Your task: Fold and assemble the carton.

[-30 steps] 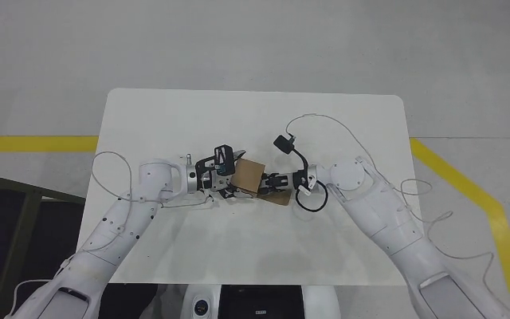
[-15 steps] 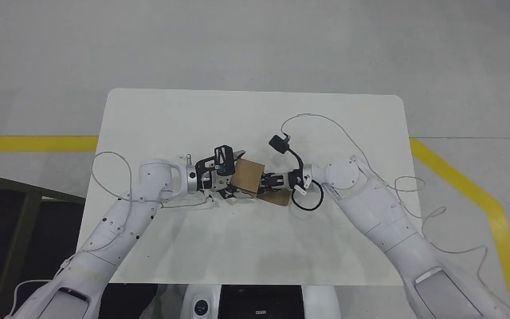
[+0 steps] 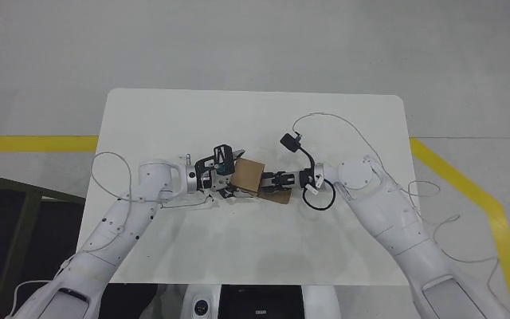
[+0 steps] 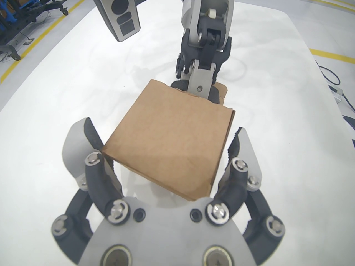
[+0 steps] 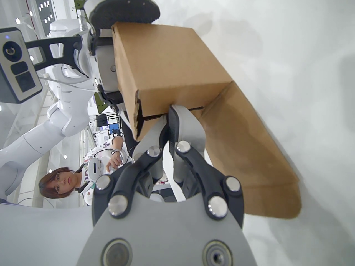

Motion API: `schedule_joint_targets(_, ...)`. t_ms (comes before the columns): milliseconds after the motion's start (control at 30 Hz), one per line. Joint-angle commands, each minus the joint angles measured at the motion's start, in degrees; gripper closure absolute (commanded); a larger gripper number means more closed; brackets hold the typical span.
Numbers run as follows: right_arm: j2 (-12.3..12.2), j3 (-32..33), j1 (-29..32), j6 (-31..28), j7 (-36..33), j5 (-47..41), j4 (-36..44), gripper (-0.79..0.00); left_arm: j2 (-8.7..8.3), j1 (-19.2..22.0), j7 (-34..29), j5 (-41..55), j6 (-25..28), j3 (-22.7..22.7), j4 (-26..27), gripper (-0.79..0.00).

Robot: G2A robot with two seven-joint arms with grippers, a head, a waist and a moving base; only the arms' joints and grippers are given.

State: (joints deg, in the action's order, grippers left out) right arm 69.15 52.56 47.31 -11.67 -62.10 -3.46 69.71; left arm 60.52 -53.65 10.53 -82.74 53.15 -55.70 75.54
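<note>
In the top view, the brown carton [image 3: 249, 176] sits near the middle of the white bench [image 3: 159, 112], held between the two arms. The left gripper [image 3: 229, 185] meets its left end and the right gripper [image 3: 269, 182] its right end. A loose flap [image 3: 279, 199] sticks out under the right gripper, towards the robot.

In the left wrist view, the left gripper [image 4: 163, 131] straddles the near end of the carton [image 4: 172, 137] with its fingers spread wide. Both pads stand open at the carton's sides, not gripping it. A shadow falls on the bench below the carton. At the far edge, the right gripper [image 4: 199, 89] has its closed fingertips below the top face.

In the right wrist view, the right gripper [image 5: 169, 112] is pinched shut on the edge of the carton's end panel. The flap [image 5: 249, 153] beside it stands open, angling away from the carton's body. At the far end, a dark pad [image 5: 124, 9] of the left gripper sits beside the carton.
</note>
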Motion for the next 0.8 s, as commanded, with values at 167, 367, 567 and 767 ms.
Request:
schedule_joint_targets(167,-2.9,6.3,5.4,5.7,-4.9,3.4,9.5,-0.092,0.03,0.0,-0.4,0.2,0.0,-0.1,0.0,-0.785)
schedule_joint_targets(367,-4.9,10.9,10.8,9.7,-7.2,6.3,15.4,-0.182,0.07,0.0,-0.4,0.0,-0.1,0.0,0.1,-0.785)
schedule_joint_targets(567,-6.3,14.5,14.5,11.3,-7.6,8.1,18.4,-0.197,0.1,0.0,-0.5,0.0,0.0,0.0,0.1,-0.785)
schedule_joint_targets(767,-6.8,15.6,15.5,11.5,-6.8,8.8,18.0,-0.194,0.11,0.0,-0.6,-0.1,0.1,0.0,0.2,-0.785)
